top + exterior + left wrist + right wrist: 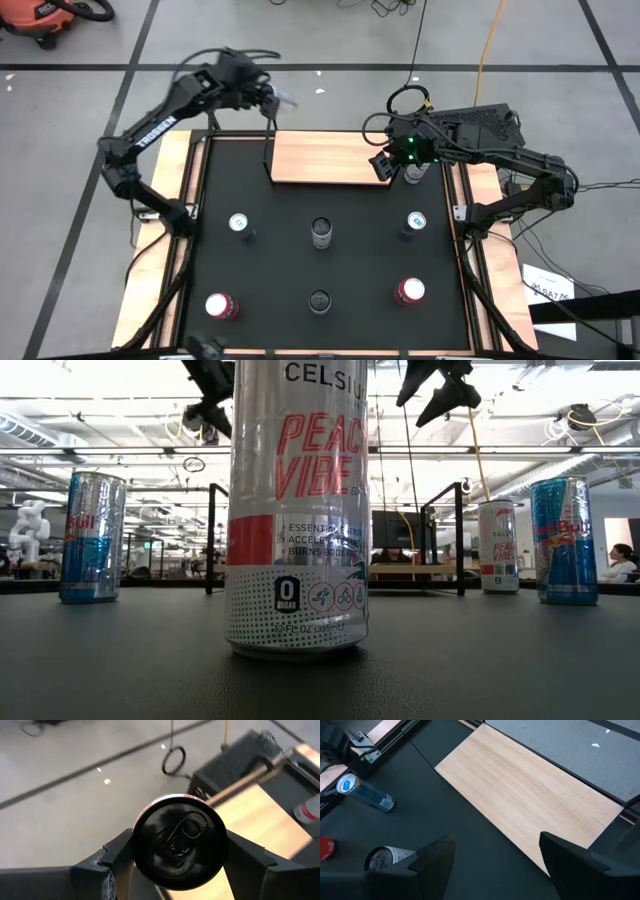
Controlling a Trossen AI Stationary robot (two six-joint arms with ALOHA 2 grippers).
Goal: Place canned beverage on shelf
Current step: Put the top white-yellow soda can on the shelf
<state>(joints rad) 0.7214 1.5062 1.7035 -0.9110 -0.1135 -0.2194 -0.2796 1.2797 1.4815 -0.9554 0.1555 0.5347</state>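
A can with a black top (pixel 179 840) is up in the air by the far left corner of the shelf (pixel 325 158), and my left gripper (pixel 268 97) is shut on it. The shelf is a light-wood board with black rails (pixel 268 150), standing at the table's far middle. My right gripper (pixel 495 855) hangs open over the shelf's right end (pixel 383 165), with nothing between its fingers. A white and red can (pixel 413 172) stands just to the right of it. My left gripper pinches the can between its two fingers (pixel 117 857), which sit on opposite sides of the wall just below the top rim (pixel 137 851). The can is lifted clear, its black top facing the wrist camera. The floor and the shelf board (pixel 255 820) show behind it.
Several more cans stand on the black tabletop: a blue one (pixel 240 224), a black-topped one (pixel 322 232) and a blue one (pixel 416 222) in a middle row. Two red ones (pixel 222 305) (pixel 408 292) and a dark one (pixel 319 300) stand in the near row.
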